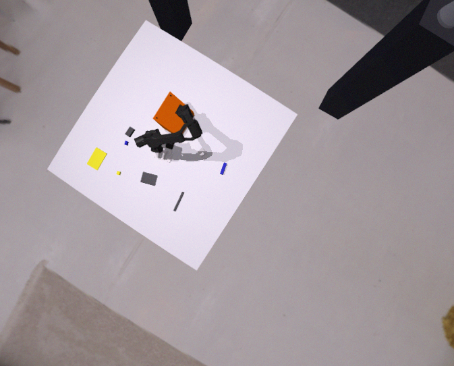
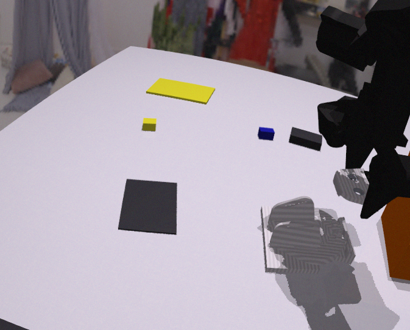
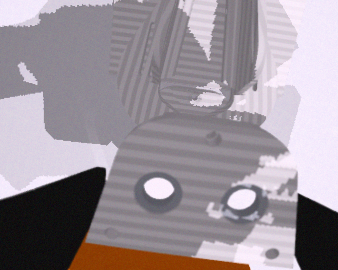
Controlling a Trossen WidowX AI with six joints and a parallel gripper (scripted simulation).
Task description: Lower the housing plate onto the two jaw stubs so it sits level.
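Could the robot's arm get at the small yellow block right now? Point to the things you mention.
Probably not yet: its end effector [image 2: 356, 192] [image 3: 193, 188] already grips the housing plate [image 2: 350, 184] [image 3: 199, 160]. Nothing visible stands around the small yellow block [image 1: 118, 173] [image 2: 149, 124], so the way itself looks free.

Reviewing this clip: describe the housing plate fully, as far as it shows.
The housing plate is grey, finely striped like printed plastic, with a rounded end, two large through-holes and smaller round marks near its edges. The gripper holds it between its fingers, above the table and clear of the jaw assembly. Its near edge is cut off in the wrist view.
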